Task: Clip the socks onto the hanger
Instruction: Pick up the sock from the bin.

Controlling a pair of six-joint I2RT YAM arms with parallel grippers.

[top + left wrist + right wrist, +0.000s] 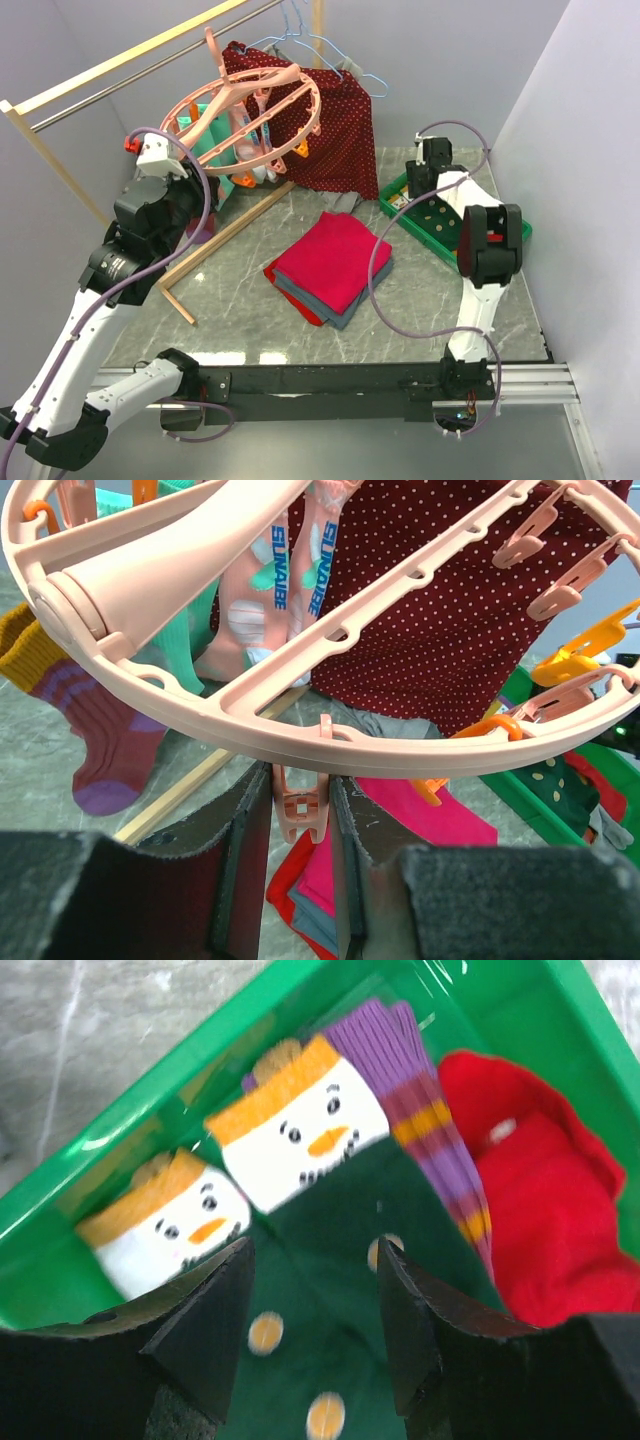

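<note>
The pink round hanger [232, 97] hangs tilted from the rail at the back left. My left gripper [300, 825] is shut on one of its dangling pink clips [300, 805], just under the outer ring [420, 765]. A pink sock [265, 590], a teal one [185, 640] and a maroon one [100, 740] hang from it. My right gripper [313, 1260] is open, low over a dark green dotted sock [310, 1310] with snowman cuffs [300, 1135], fabric lying between its fingers. A purple-striped sock [420, 1110] and a red sock [540, 1220] lie beside it.
The loose socks lie in a green tray [392, 207] at the back right. A folded red and grey cloth stack [325, 265] sits mid-table. A dark red dotted garment [335, 130] and light-blue wire hangers [330, 45] hang behind. A wooden bar [230, 235] lies on the left.
</note>
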